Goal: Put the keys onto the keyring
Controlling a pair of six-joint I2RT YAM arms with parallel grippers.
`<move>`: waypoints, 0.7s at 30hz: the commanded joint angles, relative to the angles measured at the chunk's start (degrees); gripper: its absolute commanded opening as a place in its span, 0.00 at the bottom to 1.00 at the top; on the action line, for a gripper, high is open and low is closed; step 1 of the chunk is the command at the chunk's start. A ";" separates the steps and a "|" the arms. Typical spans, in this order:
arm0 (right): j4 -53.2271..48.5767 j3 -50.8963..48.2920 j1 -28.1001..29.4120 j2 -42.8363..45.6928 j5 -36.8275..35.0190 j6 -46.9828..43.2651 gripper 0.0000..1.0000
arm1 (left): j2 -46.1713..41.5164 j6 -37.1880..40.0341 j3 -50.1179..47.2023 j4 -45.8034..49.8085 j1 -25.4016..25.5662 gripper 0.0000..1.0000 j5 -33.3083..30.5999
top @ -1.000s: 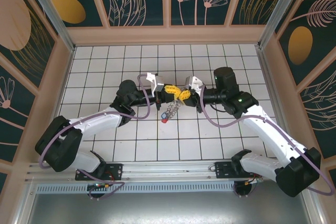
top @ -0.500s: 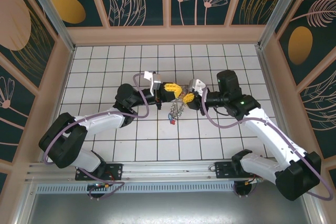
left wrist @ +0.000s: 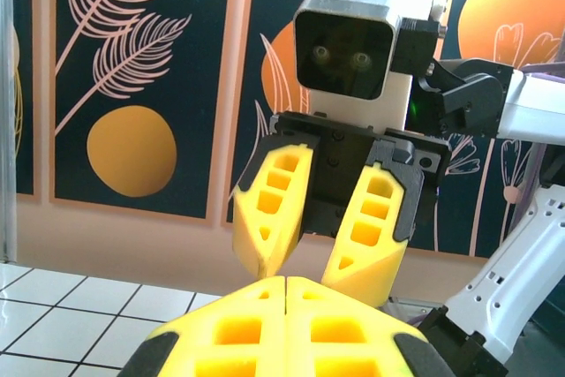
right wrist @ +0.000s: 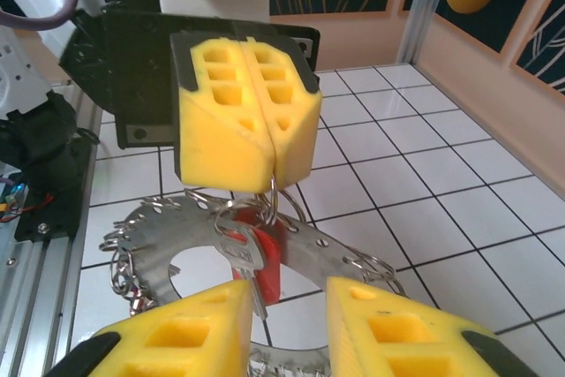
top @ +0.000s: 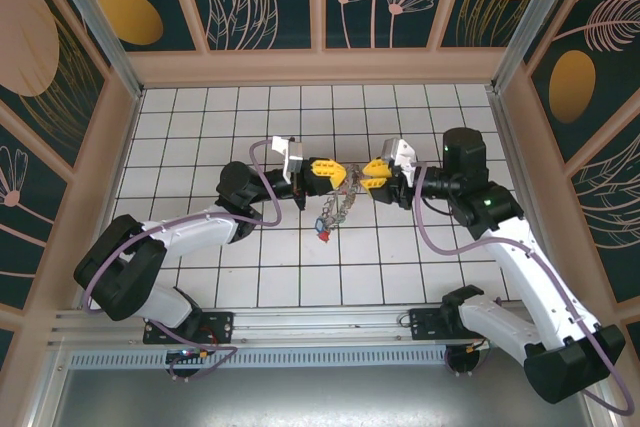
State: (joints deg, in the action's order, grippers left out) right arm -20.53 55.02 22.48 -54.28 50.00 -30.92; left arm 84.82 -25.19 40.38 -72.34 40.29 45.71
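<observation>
**The keyring [right wrist: 154, 234] hung from one pinch, the right gripper [right wrist: 287, 324] parted around a key [right wrist: 248, 258]**

The keyring was in the air above the tiled table [top: 400, 267]. It was a flat grey ring with many small wire loops along its rim. In front of it, on the side of the right wrist camera, the key with its red tag [right wrist: 272, 262] hung from one of these loops.

Just above the keyring stood the left gripper [right wrist: 272, 174]. Its yellow fingers were pressed fully together on a thin wire loop, so the whole ring dangled from that pinch. Below and in front of the keyring, the right gripper had its fingers parted by a modest gap and held nothing. The key hung down into that gap, but I could not tell whether it touched a finger.

In my judgement the step was the handling of this one key at the ring. To do it well, the right gripper should move slowly and in a straight line toward or away from the keyring. Then no finger would catch the tag and set the ring swinging. The left pinch looked thin. It would need to be firm and steady, otherwise the ring could twist or slip out.
</observation>
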 commanded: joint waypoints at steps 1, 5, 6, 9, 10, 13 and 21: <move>1.94 1.66 0.08 -1.60 3.97 0.66 0.29 | 0.09 -0.12 1.15 -4.06 0.26 0.00 1.71; 3.38 1.84 1.28 -3.05 4.74 1.03 0.29 | 0.44 -0.12 1.17 -4.13 0.31 0.00 2.08; 3.38 2.04 1.62 -3.39 4.90 1.03 0.29 | 0.59 -0.19 1.19 -4.13 0.30 0.00 2.10; 3.14 2.45 2.30 -4.29 4.94 0.67 0.29 | 0.92 -0.21 1.53 -4.22 0.25 0.00 2.40; 3.18 2.46 2.47 -4.58 5.00 0.61 0.29 | 0.96 -0.21 1.54 -4.22 0.27 0.00 2.48; 3.30 2.52 2.90 -5.10 5.11 0.62 0.28 | 1.36 -0.13 1.72 -4.13 0.29 0.00 3.06; 3.48 2.29 4.40 -6.51 4.76 0.59 0.21 | 1.98 -0.74 1.88 -5.19 0.39 0.00 3.47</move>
State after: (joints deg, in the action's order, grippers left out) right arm -18.79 55.53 26.22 -60.20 52.80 -30.70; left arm 86.54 -25.21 40.40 -72.73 40.29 48.23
